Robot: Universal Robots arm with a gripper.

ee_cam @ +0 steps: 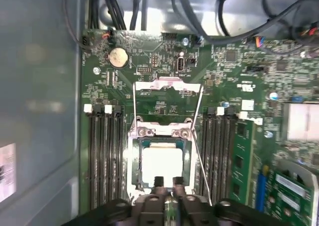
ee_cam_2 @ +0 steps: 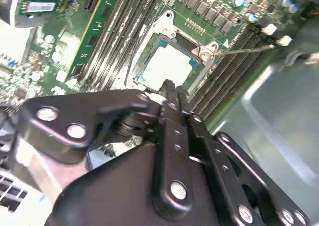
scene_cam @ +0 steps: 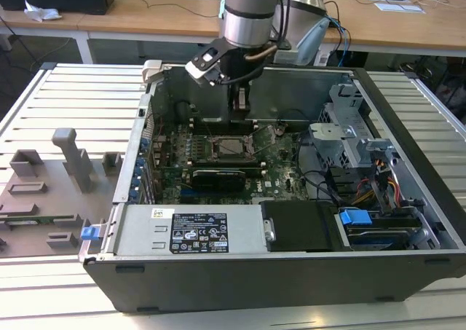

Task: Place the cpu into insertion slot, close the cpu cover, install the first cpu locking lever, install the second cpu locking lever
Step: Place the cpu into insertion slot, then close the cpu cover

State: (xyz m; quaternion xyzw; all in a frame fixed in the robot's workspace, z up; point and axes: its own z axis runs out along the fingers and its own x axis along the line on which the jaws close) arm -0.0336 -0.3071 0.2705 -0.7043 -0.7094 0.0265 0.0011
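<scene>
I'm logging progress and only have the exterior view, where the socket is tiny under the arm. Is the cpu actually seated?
Observer: Yes. In the first wrist view the cpu lies flat and level, pale top up.
Operator: Is the cover down over it?
Observer: The cpu cover is still swung up at one end of the socket, not over the chip.
Operator: And the levers?
Observer: In the second wrist view a thin wire lever angles out over the memory slots, away from the cover. It looks unlatched.
</scene>
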